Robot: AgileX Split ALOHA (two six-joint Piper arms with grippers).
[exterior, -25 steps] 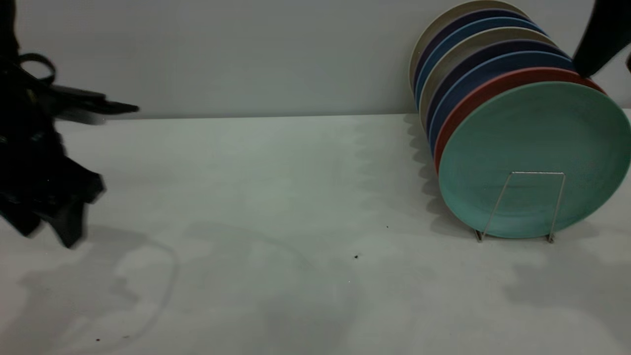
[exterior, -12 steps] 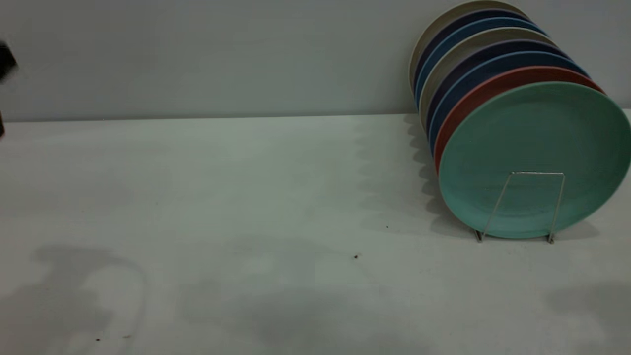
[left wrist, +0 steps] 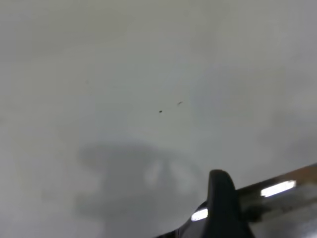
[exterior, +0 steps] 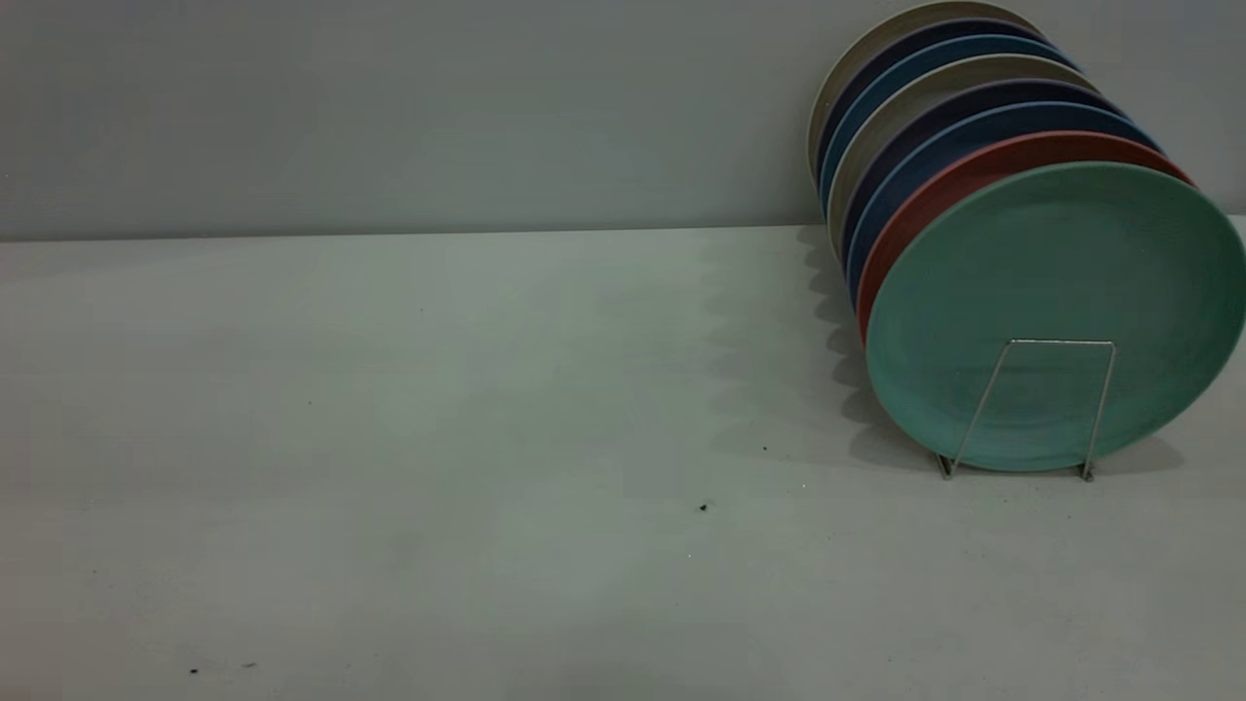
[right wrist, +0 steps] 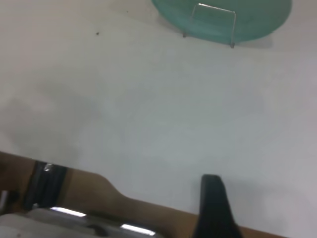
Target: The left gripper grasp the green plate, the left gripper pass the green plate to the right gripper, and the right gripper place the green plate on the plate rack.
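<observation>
I read the green plate (exterior: 1056,312) as seated on edge at the front of the plate rack (exterior: 1034,407), near the right side of the table (exterior: 438,409). It is the frontmost of a row of plates; the salmon-pink plate (exterior: 959,175) stands directly behind it, apparently in contact, with the blue plates (exterior: 934,117) further back. The front wire loop of the rack crosses the lower part of the green face.

Orientation: the plate stands near upright, leaning slightly back onto the row. Its flat face points toward the exterior camera and a little to that view's left. A round plate has no long axis; the axis through its centre runs along the row.

Handling, by my judgement: stiff, matte, moderately light, with a low raised rim. It looks breakable if dropped or knocked. I would take hold at the exposed upper rim, one finger on each face, and avoid the lower edge, where the wire loop obstructs access.

The left gripper (left wrist: 223,208) shows one dark finger over bare table in the left wrist view. The right gripper (right wrist: 213,206) likewise shows one finger, well apart from the rack. I cannot tell how far open either is. Neither visibly holds anything. Neither arm appears in the exterior view.
</observation>
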